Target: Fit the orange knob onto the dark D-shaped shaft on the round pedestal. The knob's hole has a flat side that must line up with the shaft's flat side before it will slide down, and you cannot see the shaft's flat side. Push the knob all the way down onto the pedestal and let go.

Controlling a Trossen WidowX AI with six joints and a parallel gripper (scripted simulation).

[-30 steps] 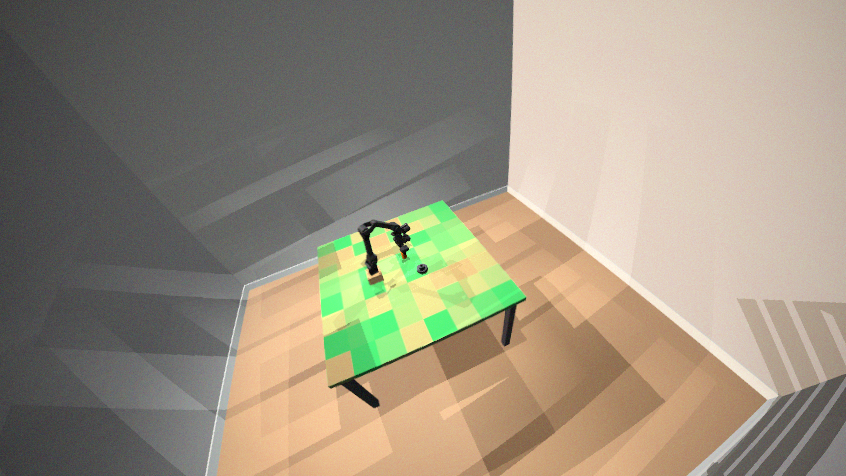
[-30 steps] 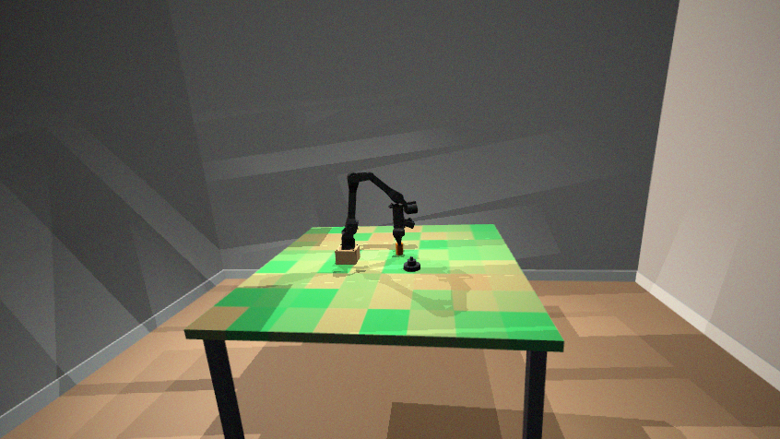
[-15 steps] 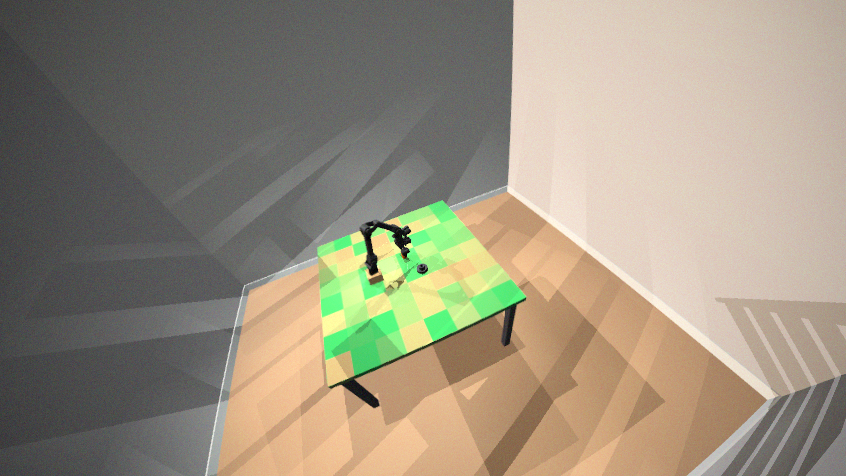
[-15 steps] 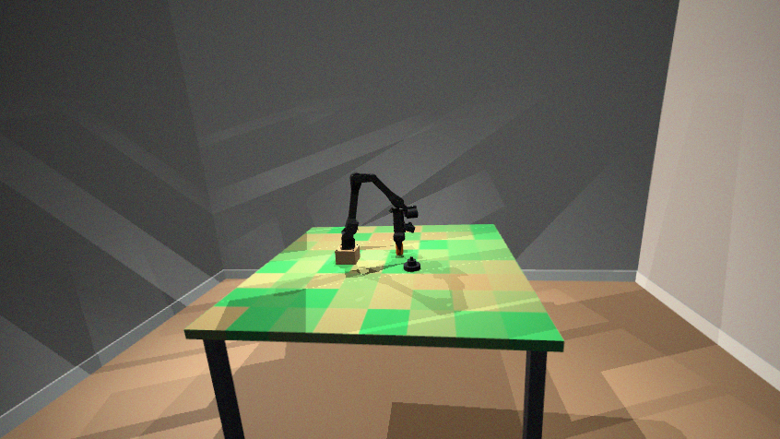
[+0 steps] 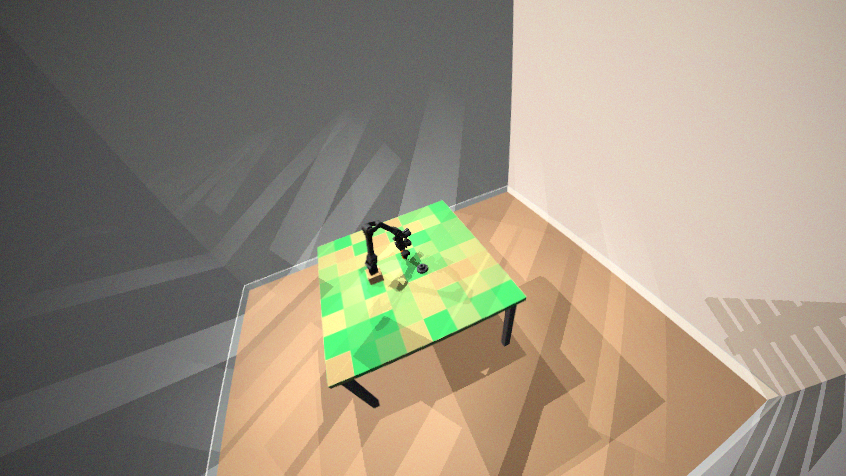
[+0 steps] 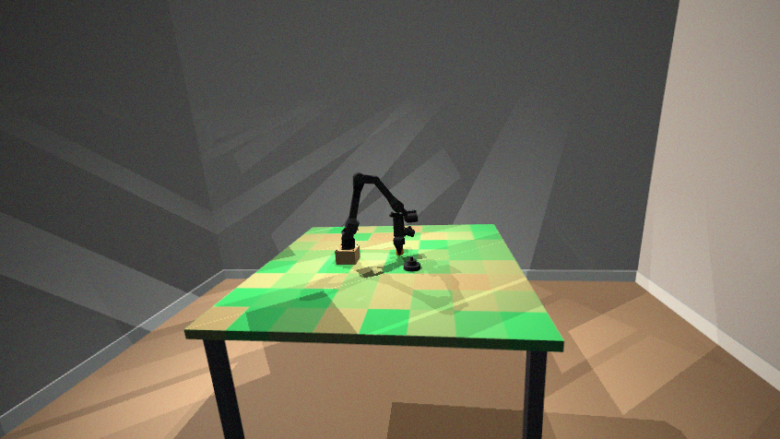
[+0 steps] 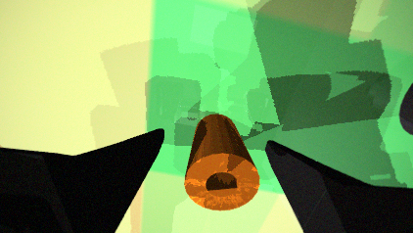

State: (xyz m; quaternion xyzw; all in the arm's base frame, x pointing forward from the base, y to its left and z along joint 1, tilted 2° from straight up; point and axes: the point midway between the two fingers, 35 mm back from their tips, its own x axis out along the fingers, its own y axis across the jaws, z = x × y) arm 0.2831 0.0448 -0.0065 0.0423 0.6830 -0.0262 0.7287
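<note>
The orange knob (image 7: 221, 171) (image 6: 402, 252) stands upright on the checkered table (image 5: 414, 331) (image 6: 382, 322). In the wrist view its top face shows a D-shaped hole with the flat side toward the bottom of the picture. My gripper (image 7: 215, 139) (image 5: 405, 254) (image 6: 399, 248) is open, low over the knob, with one finger on each side and a gap to both. The dark round pedestal (image 5: 422, 268) (image 6: 411, 266) with its short shaft stands a little to the right of the gripper; only its edge shows in the wrist view (image 7: 407, 108). The shaft's flat side cannot be seen.
The arm's base sits on a small wooden block (image 5: 373, 277) (image 6: 347, 255) a little left of the table's middle. Walls stand behind and to the right of the table.
</note>
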